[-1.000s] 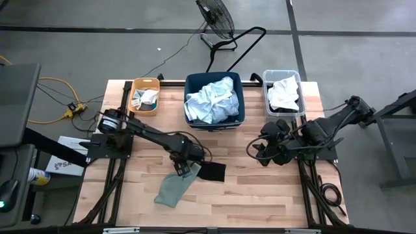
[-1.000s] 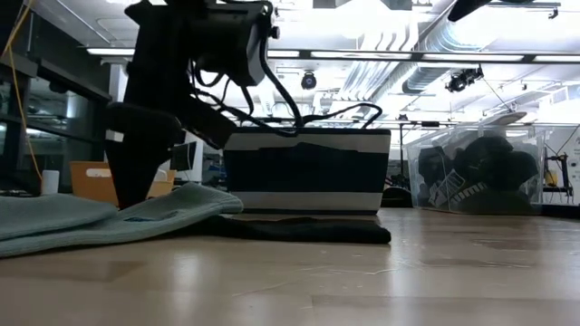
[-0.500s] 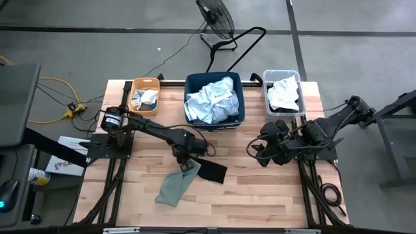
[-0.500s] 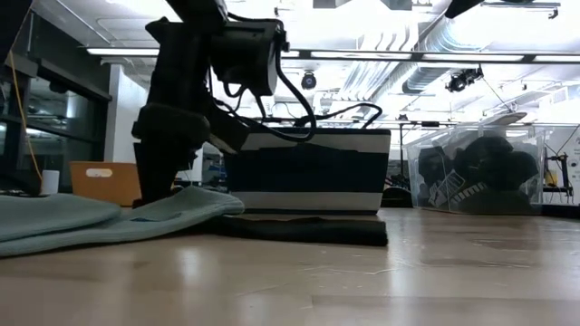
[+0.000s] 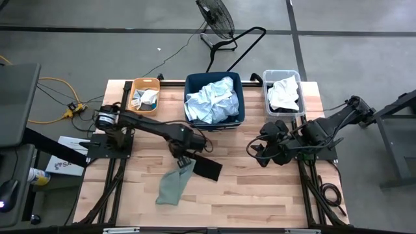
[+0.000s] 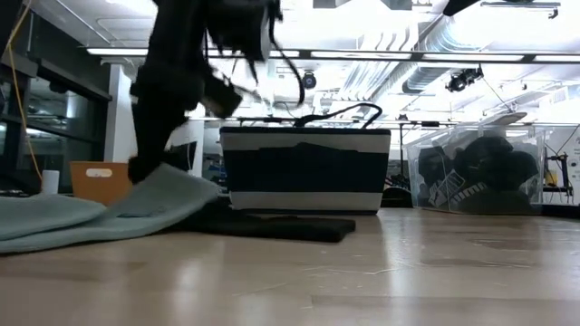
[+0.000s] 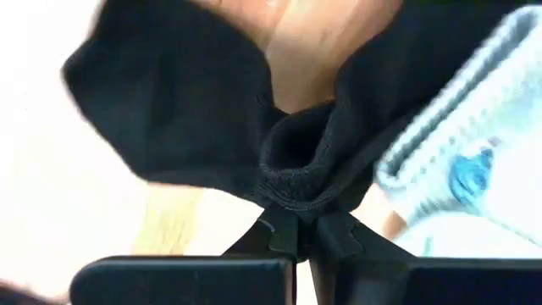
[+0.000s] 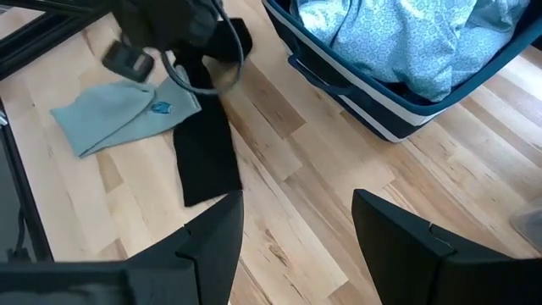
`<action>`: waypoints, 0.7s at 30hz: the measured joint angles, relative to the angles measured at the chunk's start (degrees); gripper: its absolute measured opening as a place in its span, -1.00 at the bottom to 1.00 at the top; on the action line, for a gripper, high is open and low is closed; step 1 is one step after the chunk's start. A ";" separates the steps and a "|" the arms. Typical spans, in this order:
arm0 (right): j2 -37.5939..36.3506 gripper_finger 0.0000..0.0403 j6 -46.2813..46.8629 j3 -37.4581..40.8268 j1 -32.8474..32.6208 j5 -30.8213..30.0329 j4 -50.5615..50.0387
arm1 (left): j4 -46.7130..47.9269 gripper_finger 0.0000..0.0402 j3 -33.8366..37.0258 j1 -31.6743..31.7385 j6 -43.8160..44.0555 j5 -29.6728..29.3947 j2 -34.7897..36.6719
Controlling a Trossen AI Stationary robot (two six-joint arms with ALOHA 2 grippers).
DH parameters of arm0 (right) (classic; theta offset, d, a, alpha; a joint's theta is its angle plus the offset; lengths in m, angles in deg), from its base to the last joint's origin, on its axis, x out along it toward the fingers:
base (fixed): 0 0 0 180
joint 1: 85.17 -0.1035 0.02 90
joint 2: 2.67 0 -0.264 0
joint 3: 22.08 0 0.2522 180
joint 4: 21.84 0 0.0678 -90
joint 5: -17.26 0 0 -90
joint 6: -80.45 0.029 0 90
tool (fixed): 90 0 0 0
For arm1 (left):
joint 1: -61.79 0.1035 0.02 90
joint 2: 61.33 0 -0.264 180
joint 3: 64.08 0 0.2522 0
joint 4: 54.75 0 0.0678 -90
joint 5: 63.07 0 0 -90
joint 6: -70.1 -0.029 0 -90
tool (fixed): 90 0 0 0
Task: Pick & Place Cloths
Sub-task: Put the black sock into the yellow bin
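Note:
A black cloth (image 5: pixel 207 169) lies on the wooden table, with a grey-green sock (image 5: pixel 173 186) overlapping its left end. My left gripper (image 5: pixel 182 156) is shut on the black cloth's left end, just above the table. In the low view the sock's end (image 6: pixel 168 186) rides up with the raised black cloth (image 6: pixel 272 226). My right gripper (image 5: pixel 257 153) waits open at the table's right, clear of both; its wrist view shows the black cloth (image 8: pixel 207 157) and the sock (image 8: pixel 114 114). My left gripper pinches a bunched fold of the black cloth (image 7: pixel 298 188) between its two fingertips (image 7: pixel 284 237), coming from above. The pinched end is raised off the table. The rest of the cloth (image 6: pixel 299 228) trails slack on the wood toward the right.
Along the far edge stand an orange bin (image 5: pixel 133 84) with small cloths, a navy bin (image 5: pixel 190 81) holding pale blue fabric, and a clear bin (image 5: pixel 266 77) with a white cloth. Bare wood lies near the table's front edge.
My left gripper has shut on the black cloth's left end and risen a little, drifting toward the far edge. That end has lifted, lifting the grey-green sock's overlapping edge with it. The cloth's free right end has slid leftward along the table.

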 joint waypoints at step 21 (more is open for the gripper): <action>0.00 0.06 -0.52 0.00 0.00 -1.04 0.24 | 25.49 -1.00 -22.33 -2.19 7.73 -14.19 14.08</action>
